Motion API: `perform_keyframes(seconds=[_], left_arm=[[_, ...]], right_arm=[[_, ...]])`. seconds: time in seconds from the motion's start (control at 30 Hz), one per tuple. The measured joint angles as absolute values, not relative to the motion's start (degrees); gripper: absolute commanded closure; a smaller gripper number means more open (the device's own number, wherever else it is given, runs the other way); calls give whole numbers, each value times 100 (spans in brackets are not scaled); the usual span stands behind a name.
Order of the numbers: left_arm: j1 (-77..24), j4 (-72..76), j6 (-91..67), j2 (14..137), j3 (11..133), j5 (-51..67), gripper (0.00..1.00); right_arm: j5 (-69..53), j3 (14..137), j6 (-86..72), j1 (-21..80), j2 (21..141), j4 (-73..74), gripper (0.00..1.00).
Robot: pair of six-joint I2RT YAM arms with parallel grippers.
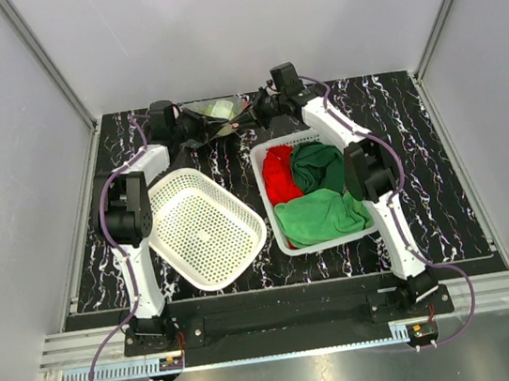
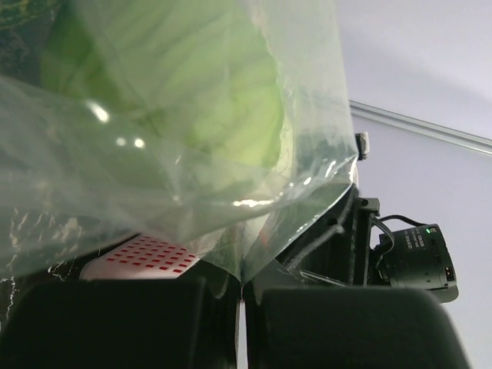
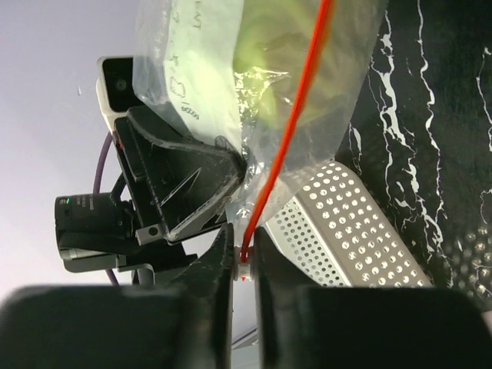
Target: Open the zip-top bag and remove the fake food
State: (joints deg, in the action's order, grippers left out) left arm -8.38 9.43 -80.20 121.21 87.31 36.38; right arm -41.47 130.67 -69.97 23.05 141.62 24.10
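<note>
**A:** Where is the bag, and what holds it?

**B:** The clear, crinkly plastic zip-top bag (image 1: 217,112) hangs between the two arms over the far middle of the black marbled table (image 1: 423,176). The left gripper (image 2: 240,307) is clamped on a fold of the plastic. The right gripper (image 3: 244,265) is pinched onto the bag's red-orange zip strip (image 3: 296,115) at its lower end.

**A:** How far along is the job?

**B:** Early, I'd judge. Both holds look set for pulling the mouth apart, but I can't tell whether the zip has parted at all. The fake food, a pale yellow-green cabbage-like ball (image 2: 207,92), sits inside the plastic, and no food shows outside the bag. So the opening and the whole removal are left.

**A:** And the baskets?

**B:** An empty white perforated basket (image 1: 205,226) lies near left. A second white basket (image 1: 272,216), holding red and green cloths, lies near right. Neither is touched.

**A:** Any writing?

**B:** A few dark handwritten marks (image 3: 184,46) on the plastic, too blurred to read. No brand shows.
</note>
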Motion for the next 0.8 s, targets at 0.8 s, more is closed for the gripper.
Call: perform_keyframes(seconds=[0.8], left_arm=[[-969,89,-7535,11601,8724,3846,83]], right_arm=[[-4101,12811,-7024,2309,13965,2486,94]])
